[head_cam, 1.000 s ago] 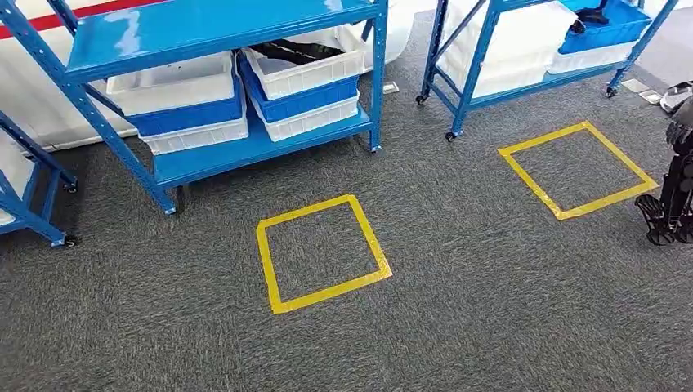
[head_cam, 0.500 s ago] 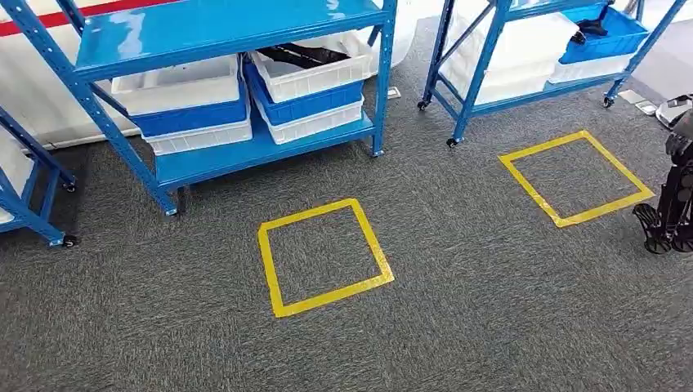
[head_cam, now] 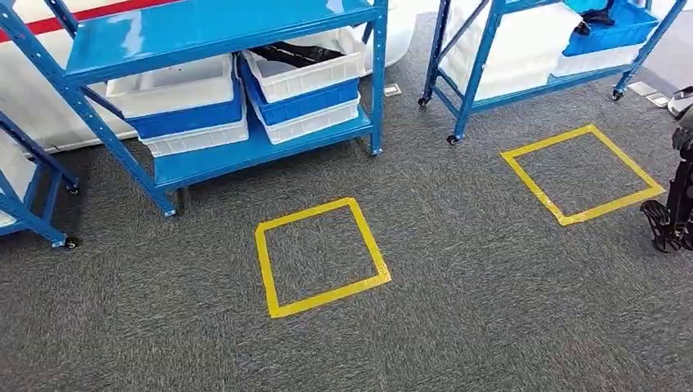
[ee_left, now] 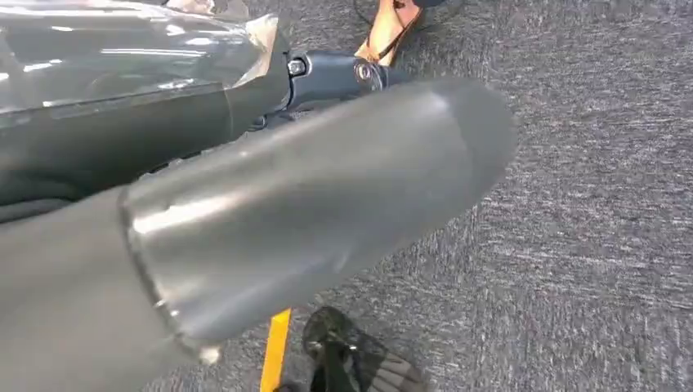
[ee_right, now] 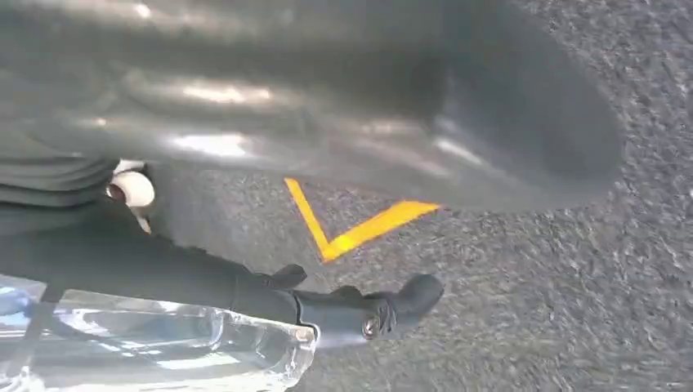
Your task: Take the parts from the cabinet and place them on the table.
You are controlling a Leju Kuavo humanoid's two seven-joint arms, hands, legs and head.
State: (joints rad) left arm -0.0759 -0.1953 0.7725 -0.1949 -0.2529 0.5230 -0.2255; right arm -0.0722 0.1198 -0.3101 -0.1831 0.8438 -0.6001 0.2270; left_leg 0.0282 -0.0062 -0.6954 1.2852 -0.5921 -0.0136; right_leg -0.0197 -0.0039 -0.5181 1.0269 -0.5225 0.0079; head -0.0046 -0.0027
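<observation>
Black parts (head_cam: 290,53) lie in a white bin (head_cam: 306,77) on the lower shelf of the blue rack (head_cam: 245,151) ahead on the left. Another black part (head_cam: 599,15) sits in a blue bin (head_cam: 609,37) on the second rack (head_cam: 507,90) at the far right. My left hand (ee_left: 310,204) hangs over the carpet, its thick grey thumb and a dark finger (ee_left: 335,73) stretched out straight. My right hand (ee_right: 327,122) hangs the same way, with a dark finger (ee_right: 359,314) extended. Clear plastic (ee_right: 163,343) lies along the fingers of each hand; neither hand grips a part.
Two yellow tape squares (head_cam: 263,269) (head_cam: 532,187) mark the grey carpet in front of the racks. More white and blue bins (head_cam: 180,106) are stacked on the left rack. A dark wheeled object (head_cam: 674,212) stands at the right edge. A sandalled foot (ee_left: 388,28) is near my left hand.
The whole picture dipped a little and came back, so the camera has moved. Racks, bins and tape squares keep their places relative to one another.
</observation>
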